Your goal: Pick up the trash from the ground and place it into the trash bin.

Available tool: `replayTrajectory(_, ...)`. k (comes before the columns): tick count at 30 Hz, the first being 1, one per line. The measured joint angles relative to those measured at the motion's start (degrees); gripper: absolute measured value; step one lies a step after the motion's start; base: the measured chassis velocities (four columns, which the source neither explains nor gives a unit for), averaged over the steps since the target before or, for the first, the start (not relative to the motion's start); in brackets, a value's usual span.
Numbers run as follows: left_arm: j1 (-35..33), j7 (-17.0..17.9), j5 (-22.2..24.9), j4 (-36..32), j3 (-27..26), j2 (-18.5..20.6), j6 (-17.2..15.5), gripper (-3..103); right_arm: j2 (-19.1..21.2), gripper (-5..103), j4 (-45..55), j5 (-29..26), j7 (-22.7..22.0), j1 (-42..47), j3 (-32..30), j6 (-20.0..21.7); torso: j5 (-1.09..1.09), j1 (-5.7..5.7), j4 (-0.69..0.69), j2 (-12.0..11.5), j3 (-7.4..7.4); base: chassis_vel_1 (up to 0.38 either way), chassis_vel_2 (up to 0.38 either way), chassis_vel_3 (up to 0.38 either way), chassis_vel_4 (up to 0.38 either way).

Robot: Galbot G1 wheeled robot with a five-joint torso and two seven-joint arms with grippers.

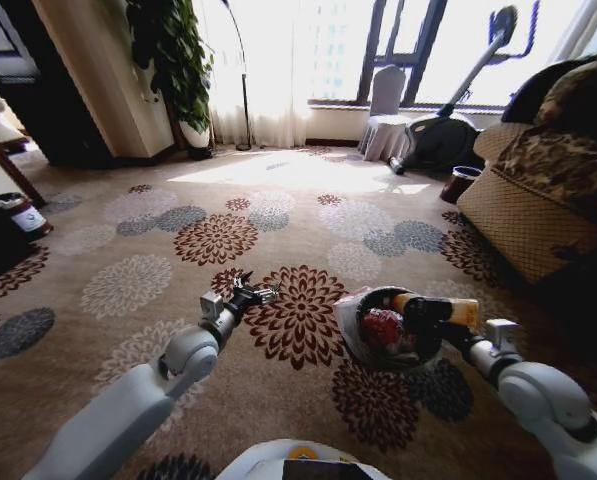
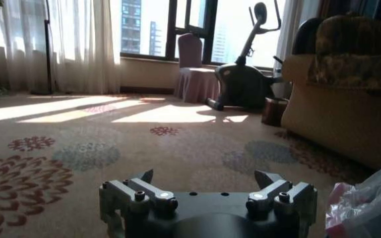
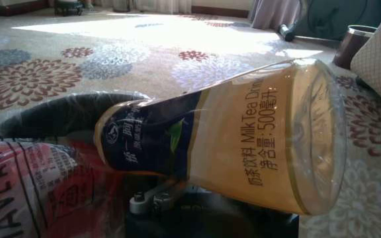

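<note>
Strong daylight from the windows (image 1: 418, 45) at the far wall, blown out to white. Sun patch on the carpet (image 1: 278, 170) near the curtains (image 2: 78, 44); foreground carpet dimmer, warm. Sofa (image 1: 538, 190) side and left room corner in deep shadow. Head view bends at edges, fisheye. Right wrist view: bottle (image 3: 243, 139) very close, soft, with glare on plastic. Left wrist view slightly hazy, backlit.
</note>
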State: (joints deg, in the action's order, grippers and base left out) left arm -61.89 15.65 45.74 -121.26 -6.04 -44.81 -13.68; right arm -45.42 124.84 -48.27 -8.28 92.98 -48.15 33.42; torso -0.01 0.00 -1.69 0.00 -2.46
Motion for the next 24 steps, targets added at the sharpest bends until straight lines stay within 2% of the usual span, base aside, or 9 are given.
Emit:
replayTrajectory(6,-1.08,0.0,-0.42,-0.51,-0.21,0.0,0.02,100,-0.85,1,0.46,0.89,0.34,1.33,-0.63,-0.33,0.04,0.0,0.02,0.0,0.01,-0.062,-0.33,0.054,0.33)
replayTrajectory(8,-1.39,0.0,-0.52,-0.62,-0.22,0.0,0.04,100,-1.17,1,0.83,1.08,0.43,2.01,-1.0,-0.46,-0.02,0.0,0.01,0.0,0.01,-0.019,-0.363,0.001,0.356)
replayTrajectory(13,-1.69,0.06,-0.59,-0.81,-0.28,-0.07,0.09,100,-1.51,1,1.25,1.27,0.48,2.91,-1.47,-0.49,0.04,0.0,0.02,0.0,0.01,0.007,-0.331,-0.025,0.306)
replayTrajectory(14,-1.88,0.14,-0.6,-0.86,-0.28,-0.13,0.09,100,-1.66,1,1.38,1.38,0.53,3.28,-1.71,-0.54,-0.02,0.0,0.02,0.0,0.0,0.045,-0.313,-0.054,0.3)
replayTrajectory(18,-2.5,0.26,-0.81,-1.01,-0.29,-0.25,0.09,100,-2.09,1,1.68,1.7,0.98,4.26,-2.4,-0.69,0.02,0.0,-0.02,0.0,0.0,0.077,-0.27,-0.067,0.284)
replayTrajectory(24,-3.0,0.27,-0.99,-1.15,-0.42,-0.11,0.08,100,-2.63,1,1.81,2.08,1.75,5.27,-3.32,-0.88,0.02,0.0,0.0,0.0,0.01,0.12,-0.293,-0.105,0.329)
